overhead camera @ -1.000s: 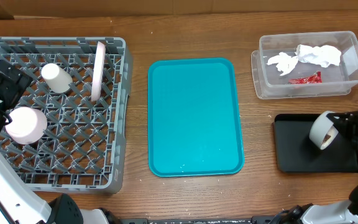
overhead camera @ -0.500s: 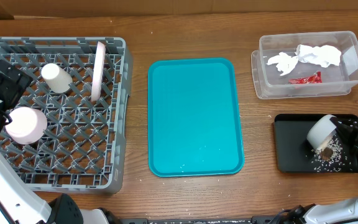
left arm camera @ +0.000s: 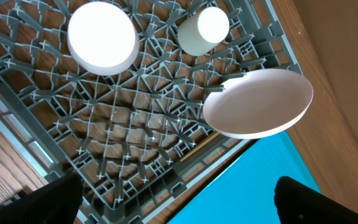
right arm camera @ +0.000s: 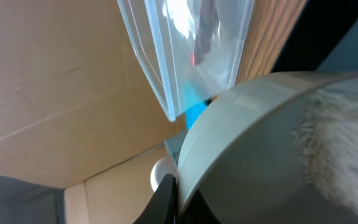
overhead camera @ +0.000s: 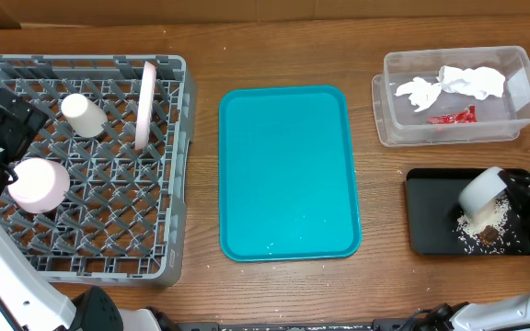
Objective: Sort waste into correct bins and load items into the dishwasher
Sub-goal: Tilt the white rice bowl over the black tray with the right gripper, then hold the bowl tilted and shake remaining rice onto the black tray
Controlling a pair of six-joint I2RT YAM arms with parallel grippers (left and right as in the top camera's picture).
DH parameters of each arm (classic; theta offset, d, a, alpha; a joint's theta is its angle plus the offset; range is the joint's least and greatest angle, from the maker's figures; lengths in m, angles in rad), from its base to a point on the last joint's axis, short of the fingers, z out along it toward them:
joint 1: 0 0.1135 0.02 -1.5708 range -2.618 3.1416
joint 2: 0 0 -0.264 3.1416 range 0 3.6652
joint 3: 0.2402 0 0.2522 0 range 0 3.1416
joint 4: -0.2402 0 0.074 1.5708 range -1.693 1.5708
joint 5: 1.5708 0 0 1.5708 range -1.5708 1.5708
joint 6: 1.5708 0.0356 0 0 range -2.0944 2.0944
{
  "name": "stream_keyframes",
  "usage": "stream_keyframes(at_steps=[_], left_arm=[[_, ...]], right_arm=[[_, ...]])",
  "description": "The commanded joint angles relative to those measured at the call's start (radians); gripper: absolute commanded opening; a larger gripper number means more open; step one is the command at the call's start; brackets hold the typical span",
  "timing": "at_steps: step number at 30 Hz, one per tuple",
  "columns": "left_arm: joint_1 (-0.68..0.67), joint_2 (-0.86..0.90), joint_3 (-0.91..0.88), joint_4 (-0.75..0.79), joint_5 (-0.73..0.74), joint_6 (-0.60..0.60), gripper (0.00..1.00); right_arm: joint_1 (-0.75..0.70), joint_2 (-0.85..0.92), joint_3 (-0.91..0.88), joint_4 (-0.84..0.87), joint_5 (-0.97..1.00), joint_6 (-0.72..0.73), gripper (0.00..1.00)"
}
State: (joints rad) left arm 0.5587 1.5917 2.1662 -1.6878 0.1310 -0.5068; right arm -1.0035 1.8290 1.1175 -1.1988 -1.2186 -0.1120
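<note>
My right gripper (overhead camera: 515, 189) is shut on the rim of the grey-white bowl (overhead camera: 482, 191) and holds it tipped over the black tray (overhead camera: 426, 230). White rice grains (overhead camera: 473, 235) and a brown food lump (overhead camera: 491, 235) lie on that tray. In the right wrist view the bowl (right arm camera: 272, 143) fills the lower right of the frame, with rice stuck inside. The clear tub (overhead camera: 523, 69) holds crumpled tissue (overhead camera: 458, 85) and the red wrapper (overhead camera: 453, 116). The grey dish rack (overhead camera: 175, 184) holds the white cup (overhead camera: 85, 116), the upright plate (overhead camera: 143, 105) and the upturned pink bowl (overhead camera: 37, 184). My left gripper (left arm camera: 179, 208) is open and empty over the rack.
A bare teal serving tray (overhead camera: 288, 173) lies in the middle of the wooden table, between rack and bins. In the left wrist view the cup (left arm camera: 204, 30), plate (left arm camera: 258, 102) and pink bowl (left arm camera: 102, 37) sit in the rack. A cardboard wall stands behind.
The bowl has tipped further and shifted slightly right. Rice and the brown lump have fallen from it onto the black tray, which was bare a second ago. The left arm has not moved.
</note>
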Motion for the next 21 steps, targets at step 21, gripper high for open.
stream_keyframes(at_steps=[21], left_arm=[[0.004, 0.005, 0.001, -0.002, 0.007, -0.017, 1.0]], right_arm=[[-0.08, 0.001, 0.001, -0.146, -0.112, -0.142, 0.04]])
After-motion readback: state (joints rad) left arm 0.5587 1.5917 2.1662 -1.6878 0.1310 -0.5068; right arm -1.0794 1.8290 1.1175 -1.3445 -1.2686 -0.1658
